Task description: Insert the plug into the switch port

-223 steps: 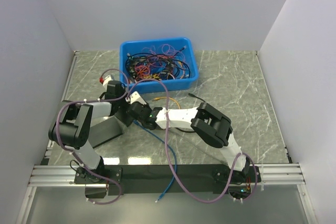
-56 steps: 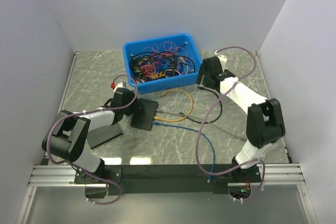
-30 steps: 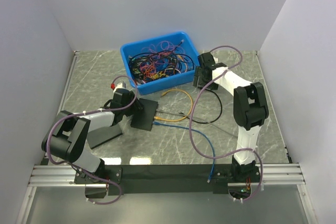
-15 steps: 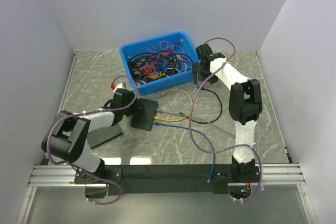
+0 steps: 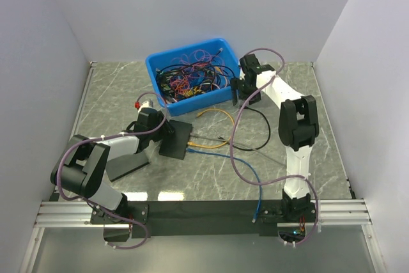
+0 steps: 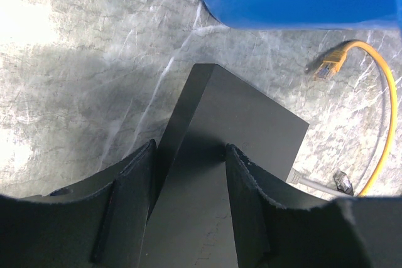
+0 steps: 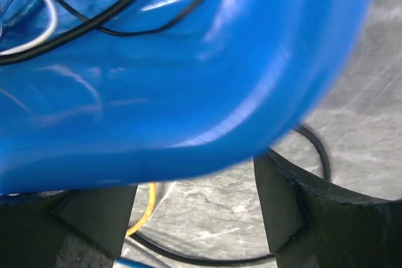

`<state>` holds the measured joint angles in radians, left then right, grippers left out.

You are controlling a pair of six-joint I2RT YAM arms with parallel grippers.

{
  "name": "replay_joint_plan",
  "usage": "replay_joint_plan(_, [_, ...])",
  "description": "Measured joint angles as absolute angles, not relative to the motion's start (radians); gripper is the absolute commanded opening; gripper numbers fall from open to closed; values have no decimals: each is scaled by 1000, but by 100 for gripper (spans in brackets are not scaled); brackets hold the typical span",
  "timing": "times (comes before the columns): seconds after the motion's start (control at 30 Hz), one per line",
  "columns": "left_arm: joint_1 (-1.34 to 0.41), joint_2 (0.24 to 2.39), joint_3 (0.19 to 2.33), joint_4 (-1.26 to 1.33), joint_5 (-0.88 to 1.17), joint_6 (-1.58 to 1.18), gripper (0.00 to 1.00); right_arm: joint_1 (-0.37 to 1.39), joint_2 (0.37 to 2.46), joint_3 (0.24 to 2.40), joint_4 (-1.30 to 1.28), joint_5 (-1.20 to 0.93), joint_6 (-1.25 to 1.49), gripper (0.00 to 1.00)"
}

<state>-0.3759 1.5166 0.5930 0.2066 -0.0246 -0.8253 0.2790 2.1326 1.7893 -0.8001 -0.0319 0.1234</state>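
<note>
Switch (image 5: 176,139) pinched in left pincer (image 6: 188,174); yellow plug (image 6: 326,67) near, untouched; right pincer (image 7: 191,183) spread beside blue bin (image 7: 188,61).

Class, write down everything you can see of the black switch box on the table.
The black switch box is a plain, matte, flat-sided rectangular block. It rests on the marble-look table, just in front of the blue bin and apart from it. The left gripper straddles its left edge, with a finger over its top face. A yellow cable and a blue cable meet its right edge. The ports themselves are hidden.
</note>
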Motion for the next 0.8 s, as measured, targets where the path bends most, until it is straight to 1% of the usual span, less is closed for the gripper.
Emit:
replay_joint_plan(0.1, [-376,1517,593,207,-24,-825,53,274,2091,1694,-742,-20,181,77])
replay_joint_plan(0.2, [-376,1522,593,216,-17,-826,52,276,1992,1482,-606,11,271,79])
replay_joint_plan(0.27, [-376,1526,593,224,-10,-828,52,284,1921,1356,-567,54,324,81])
replay_joint_plan(0.37, [-376,1528,593,227,-6,-828,52,311,1794,1235,-540,121,388,82])
replay_joint_plan(0.47, [-376,1527,593,227,-6,-829,52,329,1654,1181,-523,187,436,83])
replay_joint_plan(0.53, [-376,1527,593,227,-6,-829,52,329,1606,1171,-508,228,458,83])
replay_joint_plan(0.57, [-376,1527,593,228,-6,-829,51,326,1594,1168,-502,251,472,81])
replay_joint_plan(0.63, [-376,1527,593,228,-4,-828,51,318,1600,1154,-492,271,487,79])
replay_joint_plan(0.7, [-376,1527,593,228,-2,-828,51,298,1627,1142,-495,274,492,75])
replay_joint_plan(0.8, [-376,1527,593,227,11,-828,51,213,1692,1140,-500,250,497,70])
